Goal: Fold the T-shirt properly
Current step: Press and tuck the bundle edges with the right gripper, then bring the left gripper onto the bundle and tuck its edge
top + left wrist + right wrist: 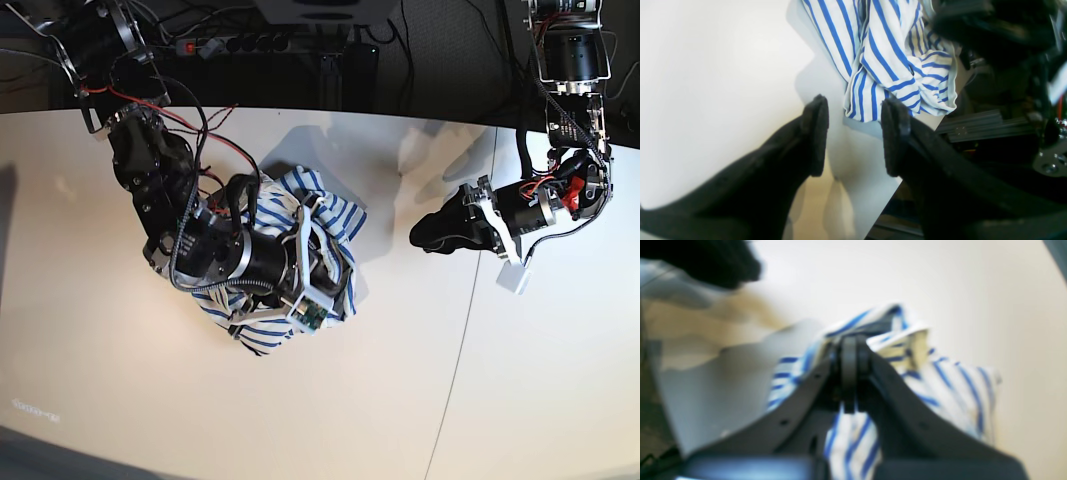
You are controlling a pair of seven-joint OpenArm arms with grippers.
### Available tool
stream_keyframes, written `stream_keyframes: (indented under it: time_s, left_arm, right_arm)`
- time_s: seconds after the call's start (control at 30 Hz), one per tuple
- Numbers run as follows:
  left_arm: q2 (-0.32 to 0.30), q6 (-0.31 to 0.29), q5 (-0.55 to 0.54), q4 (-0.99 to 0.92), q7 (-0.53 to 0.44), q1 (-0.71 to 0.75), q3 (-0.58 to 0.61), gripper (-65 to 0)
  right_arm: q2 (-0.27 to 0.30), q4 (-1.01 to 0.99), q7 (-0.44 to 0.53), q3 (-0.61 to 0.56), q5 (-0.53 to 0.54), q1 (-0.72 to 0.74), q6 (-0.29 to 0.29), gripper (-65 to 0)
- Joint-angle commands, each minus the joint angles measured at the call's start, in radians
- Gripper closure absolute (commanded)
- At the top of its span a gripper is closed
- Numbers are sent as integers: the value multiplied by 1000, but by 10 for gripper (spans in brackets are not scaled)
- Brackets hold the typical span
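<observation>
In the left wrist view, the left gripper (pixel 855 133) is hanging with its jaws spread apart and nothing between them. Its dark padded fingertips (pixel 816 133) are framing a bare patch of white table (pixel 716 83). Beyond them the T-shirt (pixel 887 63), white with blue stripes, is hanging in loose folds, and its lowest hem is reaching down close to the pads without touching them. A dark machine body, likely the other arm, is filling the upper right corner. This arm is probably waiting for a free edge to be presented to it.

In the right wrist view, blurred as it is, the right gripper (pixel 850 373) is pinching its jaws tight together over the T-shirt (pixel 940 383). Cloth is showing on both sides of the clamp and under it, but any grasp can only be a thin pinch rather than a gathered handful.

In the base view, the right gripper (pixel 305 265) is sitting in the middle of the T-shirt (pixel 335 215), which is lying crumpled in a heap on the table (pixel 400 400). The left gripper (pixel 425 235) is hovering well apart from the heap. Folding has not begun properly; the shirt is needing to be spread flat first.
</observation>
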Motion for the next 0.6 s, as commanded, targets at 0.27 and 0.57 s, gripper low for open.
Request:
stream_keyframes:
  time_s: [0.27, 0.57]
  left_arm:
    - [-6, -16, -42, 26, -13, -16, -4, -184]
    - [-6, -16, -42, 251, -3, -15, 7, -37]
  right_arm:
    - [-47, -327, 89, 6, -7, 132, 0, 0]
    - [-46, -253, 122, 43, -3, 165, -2, 0]
